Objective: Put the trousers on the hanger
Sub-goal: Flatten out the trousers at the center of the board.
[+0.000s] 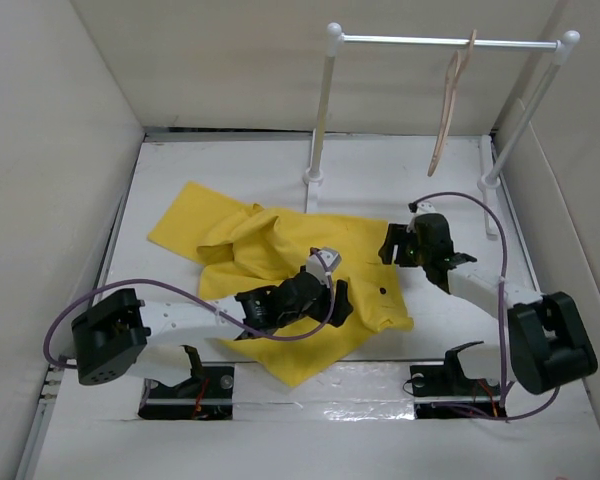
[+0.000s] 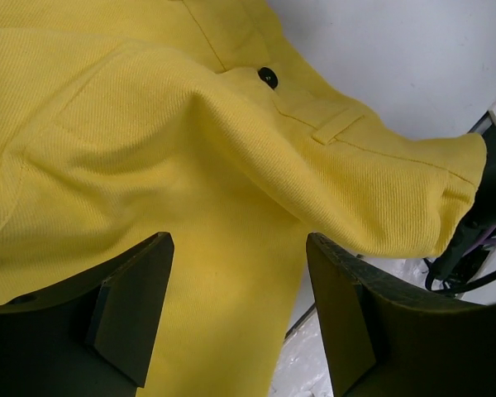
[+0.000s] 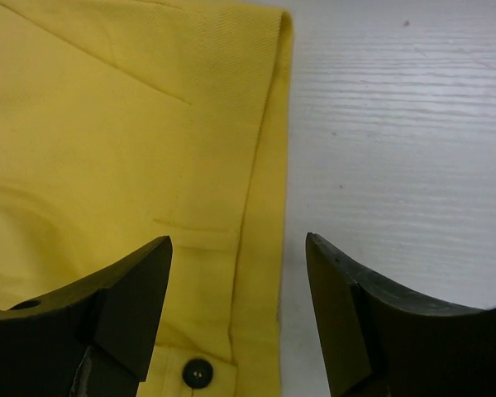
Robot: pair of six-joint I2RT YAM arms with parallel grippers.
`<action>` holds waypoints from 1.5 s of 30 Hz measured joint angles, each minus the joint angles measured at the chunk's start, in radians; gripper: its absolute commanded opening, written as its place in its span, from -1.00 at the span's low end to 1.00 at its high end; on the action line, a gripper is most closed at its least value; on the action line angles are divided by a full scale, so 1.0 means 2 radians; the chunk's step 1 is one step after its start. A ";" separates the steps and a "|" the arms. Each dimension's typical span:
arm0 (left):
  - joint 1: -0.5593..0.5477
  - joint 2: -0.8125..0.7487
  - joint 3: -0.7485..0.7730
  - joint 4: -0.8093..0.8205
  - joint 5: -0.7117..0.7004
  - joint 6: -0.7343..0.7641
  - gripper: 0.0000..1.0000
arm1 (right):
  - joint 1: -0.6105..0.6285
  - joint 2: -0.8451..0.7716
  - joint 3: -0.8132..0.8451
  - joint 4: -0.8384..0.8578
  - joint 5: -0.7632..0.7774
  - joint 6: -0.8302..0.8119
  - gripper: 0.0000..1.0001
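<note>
Lying beneath left fingers [image 2: 132,314], spread apart: trousers [image 1: 280,250]; edge between right fingers [image 3: 124,314], likewise apart.

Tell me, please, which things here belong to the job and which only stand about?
For the job: yellow trousers, wooden hanger, left claw, right claw.
Only standing about: white rail, table.
</note>
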 measured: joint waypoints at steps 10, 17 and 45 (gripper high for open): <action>0.000 0.012 -0.018 0.018 -0.006 -0.006 0.08 | 0.053 0.171 0.080 0.077 0.057 0.031 0.08; 0.000 -0.002 -0.044 0.014 -0.027 -0.013 0.04 | 0.098 0.204 0.101 0.089 0.145 0.059 -0.82; 0.000 -0.045 -0.059 -0.051 -0.052 -0.023 0.16 | -0.116 0.056 0.102 -0.003 0.220 0.074 -0.27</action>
